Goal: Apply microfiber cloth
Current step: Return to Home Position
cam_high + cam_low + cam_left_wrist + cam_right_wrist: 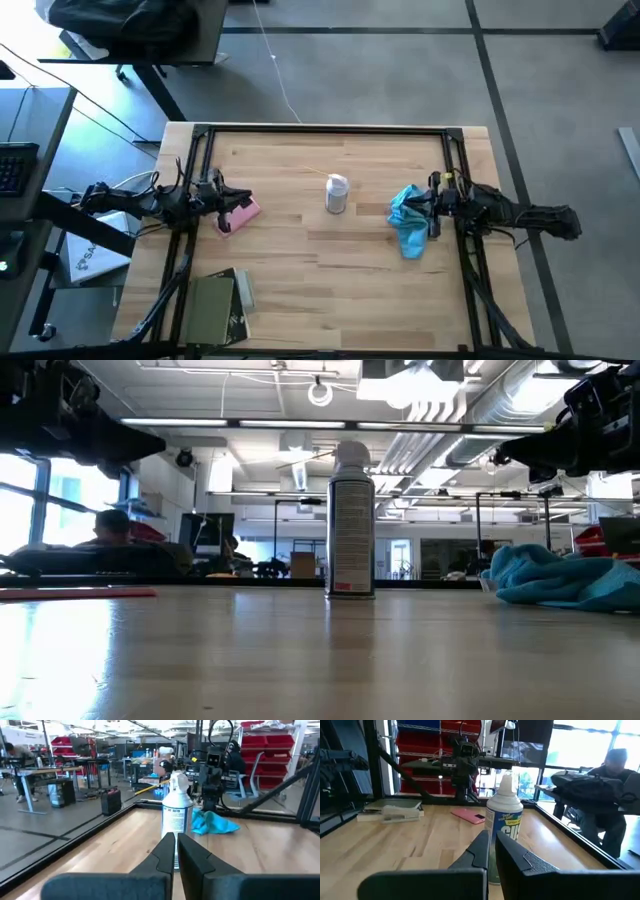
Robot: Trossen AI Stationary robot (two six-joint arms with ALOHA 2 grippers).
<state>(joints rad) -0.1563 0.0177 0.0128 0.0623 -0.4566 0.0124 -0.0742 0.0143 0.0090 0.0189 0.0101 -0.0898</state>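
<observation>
the wiping looks done; the step in hand is parking both arms, which calls for drawing each back without snagging anything. the crumpled turquoise-blue microfiber cloth (408, 225) lies loose on the pale wooden surface (330, 270), just beside and below the right claw (491, 837), which is closed on nothing. the left claw (176, 837), likewise closed and empty, hovers by the flat pink cellphone (240, 213). both wrists sit level, pointing inward.
</observation>
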